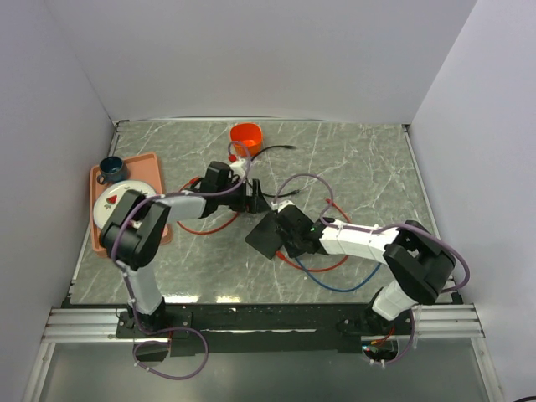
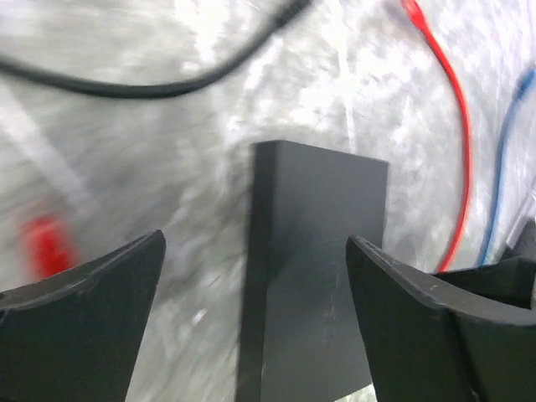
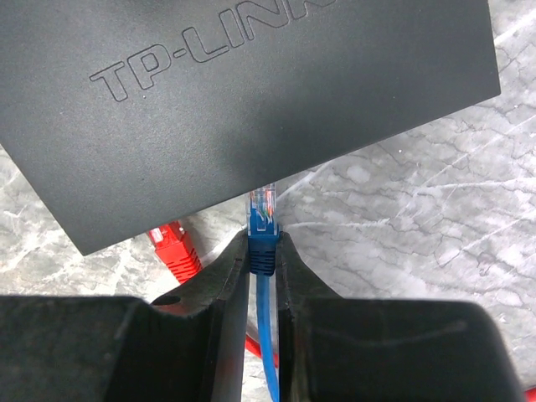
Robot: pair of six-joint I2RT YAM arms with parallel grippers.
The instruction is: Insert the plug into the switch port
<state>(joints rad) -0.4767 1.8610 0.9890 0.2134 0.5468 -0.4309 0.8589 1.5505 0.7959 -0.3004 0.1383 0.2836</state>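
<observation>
The plug (image 3: 262, 208), a blue cable end with a clear tip, is clamped between the two fingers (image 3: 233, 272) of the right gripper (image 3: 262, 244). Its blue cable (image 3: 268, 360) runs back between them. The long axis of the plug lies along the fingers and points straight ahead.

Directly in front of the tip is the near edge of the black box (image 3: 251, 92), which has the TP-LINK letters on its upper face. The tip reaches this edge or goes just under it. From the right wrist view I cannot tell whether they touch. The switch port itself is hidden, because only the upper face of the box shows.

The edge runs slanted, nearer to the fingers on their left side and farther on their right, so the plug does not meet it squarely. I judge that the coming move depends on this: the plug must face the edge and find the opening before it is pushed forward.

A red plug (image 3: 173, 251) lies on the table just left of the right fingers.

The left gripper (image 2: 255, 243) is spread wide and grasps nothing. The box lies beyond its fingertips, with what seems a gap only on the left and the right finger overlapping it in view, though that view is blurred. The right arm is the one that carries the plug at the box edge.
</observation>
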